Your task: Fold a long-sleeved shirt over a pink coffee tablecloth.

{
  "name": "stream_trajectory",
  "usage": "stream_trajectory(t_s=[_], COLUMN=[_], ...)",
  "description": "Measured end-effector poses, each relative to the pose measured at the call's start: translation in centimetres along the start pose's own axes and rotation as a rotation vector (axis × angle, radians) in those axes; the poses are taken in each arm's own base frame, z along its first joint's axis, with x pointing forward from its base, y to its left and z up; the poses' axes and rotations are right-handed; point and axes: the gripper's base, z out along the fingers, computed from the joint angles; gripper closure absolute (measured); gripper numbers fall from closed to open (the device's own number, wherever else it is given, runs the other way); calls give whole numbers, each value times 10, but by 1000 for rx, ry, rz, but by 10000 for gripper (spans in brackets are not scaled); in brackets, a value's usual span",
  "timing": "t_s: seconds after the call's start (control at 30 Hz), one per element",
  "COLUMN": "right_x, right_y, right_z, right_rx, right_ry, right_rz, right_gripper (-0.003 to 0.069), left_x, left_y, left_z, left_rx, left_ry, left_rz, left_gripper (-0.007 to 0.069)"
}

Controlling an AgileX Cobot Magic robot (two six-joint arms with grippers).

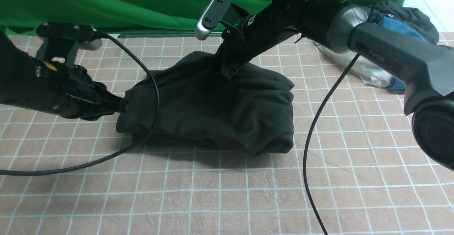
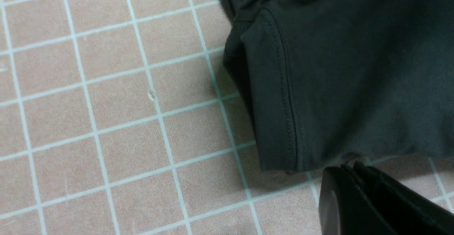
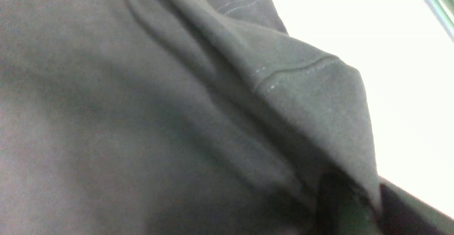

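Note:
The long-sleeved shirt (image 1: 212, 104) lies as a thick, black, folded bundle in the middle of the pink coffee tablecloth (image 1: 227, 192). Its print and neck label are hidden. My left gripper (image 1: 122, 106) is raised at the bundle's left edge. In the left wrist view its jaws are pressed together at the stitched hem (image 2: 289, 121), and the left gripper (image 2: 349, 163) pinches the very edge of the cloth. My right gripper (image 1: 228, 71) is on top of the bundle near its far side. There the right gripper (image 3: 369, 206) is shut on a raised fold of shirt (image 3: 312, 96).
A heap of blue, white and dark grey garments (image 1: 390, 26) lies at the back right. A plain green cloth (image 1: 142, 1) hangs behind the table. The left arm's black cable (image 1: 152, 86) loops over the shirt's left part. The right arm's cable (image 1: 312, 128) hangs down to the cloth.

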Motion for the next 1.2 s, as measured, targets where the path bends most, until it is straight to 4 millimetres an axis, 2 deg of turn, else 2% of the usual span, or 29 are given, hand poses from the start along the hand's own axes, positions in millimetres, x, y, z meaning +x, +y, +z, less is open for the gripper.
stream_trajectory(t_s=[0.1, 0.13, 0.17, 0.2, 0.27, 0.3, 0.4, 0.43, 0.47, 0.53, 0.57, 0.6, 0.63, 0.7, 0.8, 0.87, 0.93, 0.97, 1.03, 1.07, 1.1, 1.2], right_x=[3, 6, 6, 8, 8, 8, 6, 5, 0, -3, -3, -4, -3, -1, 4, 11, 18, 24, 33, 36, 45, 67], right_y=[-2, -3, -3, -6, -10, -12, -15, -17, -19, -21, -22, -23, -26, -27, -23, -12, -2, 9, 23, 28, 39, 69], right_z=[5, 6, 6, 3, -7, -16, -48, -59, -80, -105, -122, -127, -145, -164, -194, -212, -223, -235, -250, -255, -266, -290], right_rx=[17, 36, 38, 67, 111, 139, 199, 211, 227, 239, 241, 246, 259, 279, 304, 308, 303, 306, 316, 320, 330, 356], right_ry=[4, 29, 33, 69, 124, 164, 280, 301, 317, 337, 357, 356, 367, 364, 361, 369, 385, 384, 368, 363, 349, 307], right_rz=[9, 10, 19, 47, 86, 105, 142, 163, 185, 224, 254, 262, 308, 345, 405, 437, 461, 487, 523, 538, 577, 670], right_gripper=[445, 326, 295, 188, 120, 111, 171, 207, 270, 358, 422, 430, 472, 490, 496, 494, 491, 490, 487, 486, 484, 482], left_x=[0, 0, 0, 0, -1, -2, -9, -11, -13, -14, -10, -9, 1, 16, 49, 77, 96, 116, 137, 142, 155, 175], left_y=[0, 0, 0, 0, -2, -5, -23, -29, -41, -51, -58, -59, -63, -64, -62, -60, -59, -58, -58, -57, -57, -56], left_z=[0, 0, 0, 0, -3, -6, -24, -34, -49, -71, -89, -88, -110, -125, -146, -155, -158, -163, -166, -165, -165, -160], left_rx=[-1, -1, -1, 0, 7, 17, 57, 66, 81, 88, 92, 95, 90, 82, 55, 39, 33, 30, 23, 22, 17, 8], left_ry=[-2, -3, -3, -3, -14, -27, -118, -164, -227, -317, -393, -389, -482, -555, -687, -767, -808, -862, -926, -933, -977, -1020], left_rz=[0, 0, 0, 2, 16, 35, 105, 136, 178, 215, 243, 245, 265, 266, 245, 236, 231, 231, 230, 229, 229, 235], left_gripper=[607, 607, 607, 607, 607, 607, 607, 607, 607, 607, 607, 607, 607, 607, 607, 607, 607, 607, 607, 607, 607, 607])
